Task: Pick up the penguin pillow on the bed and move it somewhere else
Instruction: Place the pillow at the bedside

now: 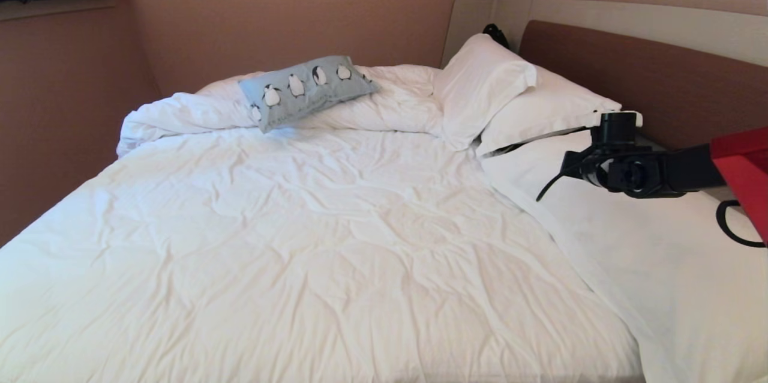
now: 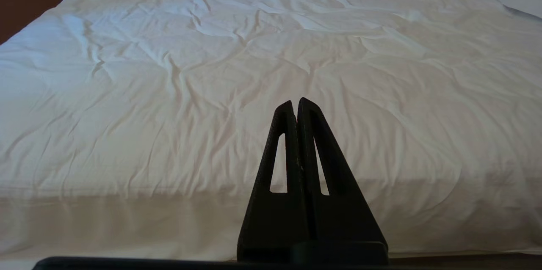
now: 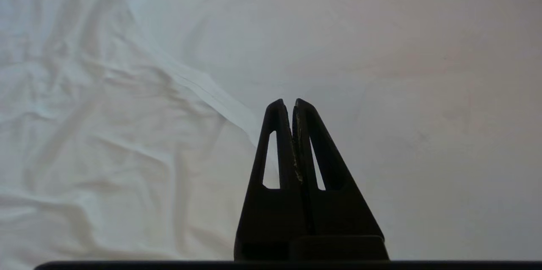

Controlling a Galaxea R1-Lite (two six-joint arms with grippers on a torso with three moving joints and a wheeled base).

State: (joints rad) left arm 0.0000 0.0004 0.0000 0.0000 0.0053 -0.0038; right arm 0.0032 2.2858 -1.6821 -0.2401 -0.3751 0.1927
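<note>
The penguin pillow (image 1: 307, 90) is propped on the bunched duvet at the far side of the bed (image 1: 336, 233), left of the white pillows (image 1: 510, 95). Both sets of fingers (left (image 2: 296, 105), right (image 3: 288, 105)) are pressed together, empty, well apart from it.

No lettering, label, brand, number or sign could be read anywhere in these views. The penguin pillow (image 1: 307, 90) carried only its printed row of black-and-white penguins, with a faint line of marks beneath them too small to make out as words.
</note>
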